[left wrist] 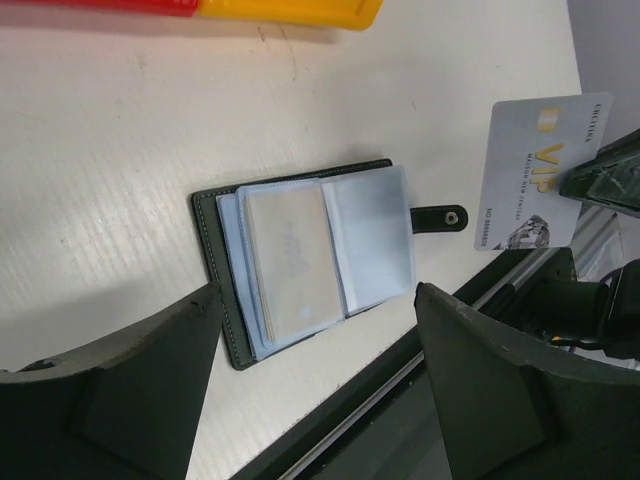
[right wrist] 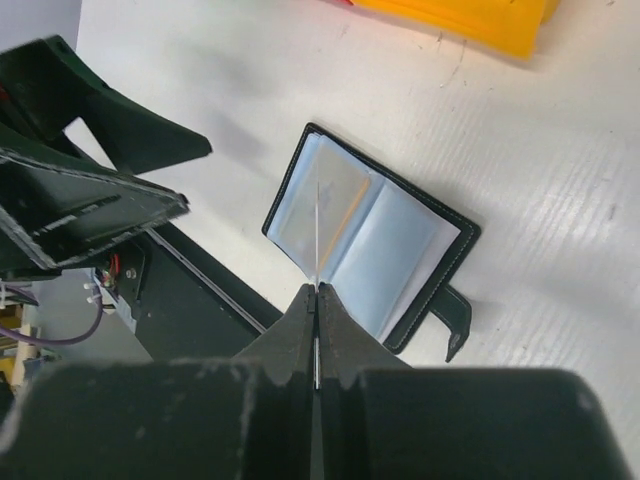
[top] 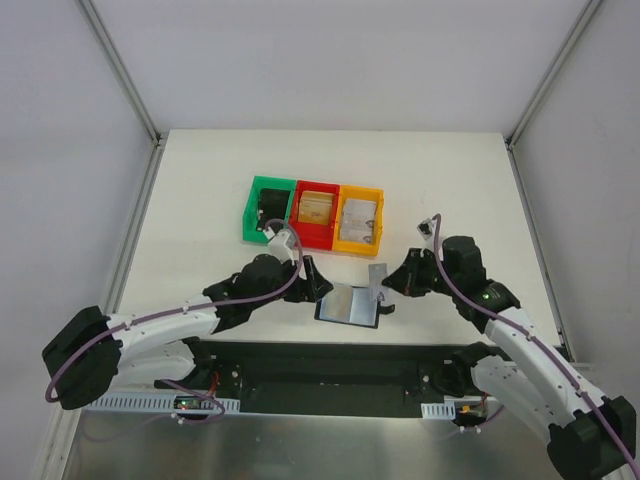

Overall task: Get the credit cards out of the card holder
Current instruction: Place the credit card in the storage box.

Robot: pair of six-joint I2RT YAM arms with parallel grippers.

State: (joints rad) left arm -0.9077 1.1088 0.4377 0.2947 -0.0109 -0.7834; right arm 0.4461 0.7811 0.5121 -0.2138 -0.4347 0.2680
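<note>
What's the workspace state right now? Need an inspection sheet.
Surface: white table, no spills seen.
Job's things: card holder lying open at the near edge, tan card in a sleeve; VIP card out, held in the air.
Clutter: green bin with a black object; red bin with tan contents; yellow bin with pale contents.
Grippers: left gripper open over the holder; right gripper shut on the VIP card.
Cables: purple cable along each arm, off the holder.
Surroundings: white walls, metal frame posts.
</note>
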